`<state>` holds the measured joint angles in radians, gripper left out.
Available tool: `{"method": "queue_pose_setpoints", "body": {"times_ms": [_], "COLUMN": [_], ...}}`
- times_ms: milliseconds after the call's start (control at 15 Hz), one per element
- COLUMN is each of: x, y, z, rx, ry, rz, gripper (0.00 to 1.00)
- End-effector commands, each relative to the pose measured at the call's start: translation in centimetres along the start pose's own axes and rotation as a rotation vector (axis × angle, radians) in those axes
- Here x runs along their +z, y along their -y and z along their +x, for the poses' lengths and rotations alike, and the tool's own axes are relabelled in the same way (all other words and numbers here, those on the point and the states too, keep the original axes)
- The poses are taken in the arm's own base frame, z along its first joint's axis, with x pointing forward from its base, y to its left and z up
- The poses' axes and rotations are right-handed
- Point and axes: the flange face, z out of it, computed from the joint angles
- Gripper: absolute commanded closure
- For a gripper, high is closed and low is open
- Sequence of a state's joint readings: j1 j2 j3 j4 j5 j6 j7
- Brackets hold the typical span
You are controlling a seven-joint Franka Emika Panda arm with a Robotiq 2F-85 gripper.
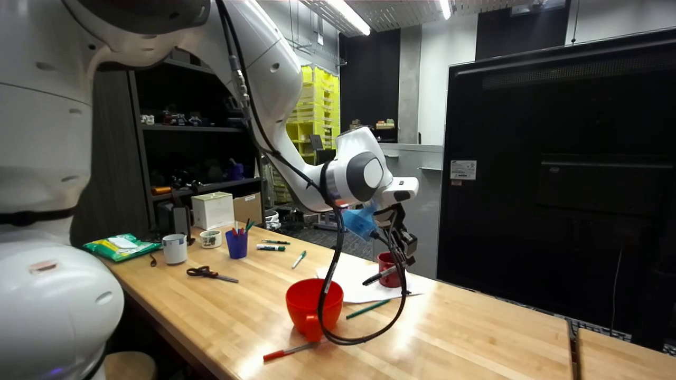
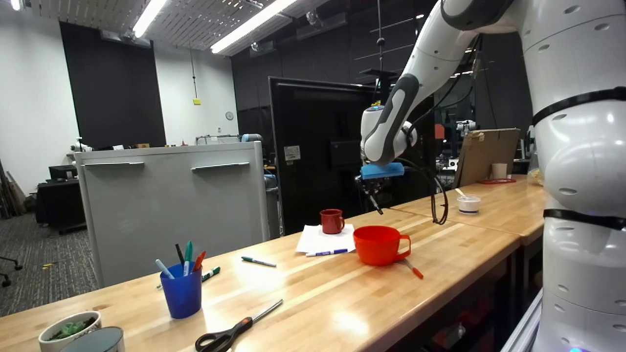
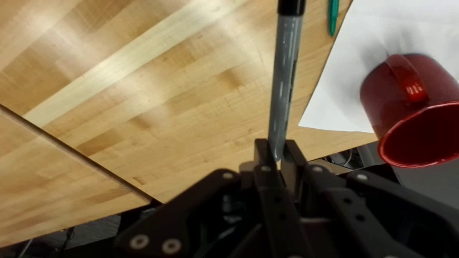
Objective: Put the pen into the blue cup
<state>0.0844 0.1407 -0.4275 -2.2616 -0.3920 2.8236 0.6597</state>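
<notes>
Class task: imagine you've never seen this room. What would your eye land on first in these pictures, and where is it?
Probably the large white robot arm, arching over the wooden table in both exterior views. The bright red bowl, standing on that table, would likely come next. In the wrist view, the black-capped pen stands out, gripped between the fingers.

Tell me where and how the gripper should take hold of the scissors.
Best, I'd judge, to grip the scissors where the black handles narrow toward the blade, coming straight down from above with the jaws across their length: they lie flat on the table with nothing on top. The gripper would have to release the pen first.
</notes>
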Motion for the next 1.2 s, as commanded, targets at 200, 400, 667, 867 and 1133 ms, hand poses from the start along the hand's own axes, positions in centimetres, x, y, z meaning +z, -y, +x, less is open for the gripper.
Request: {"method": "queue_pose_setpoints", "body": {"times_ms": [200,400,667,867,1133], "x": [-7.1,-9.2,-10.6,-11.3,-11.9], "y": [5.3,8.6,13.3,16.5,20.7], "z": [-0.6,-1.1,-1.9,-3.0,-4.8], "rx": [-0.210,-0.312,-0.422,-0.492,-0.563], "ry": [0.018,0.042,0.031,0.009,0.014], "rz": [0.048,0.070,0.119,0.157,0.199], "gripper": [0.97,0.97,0.97,0.97,0.97]}}
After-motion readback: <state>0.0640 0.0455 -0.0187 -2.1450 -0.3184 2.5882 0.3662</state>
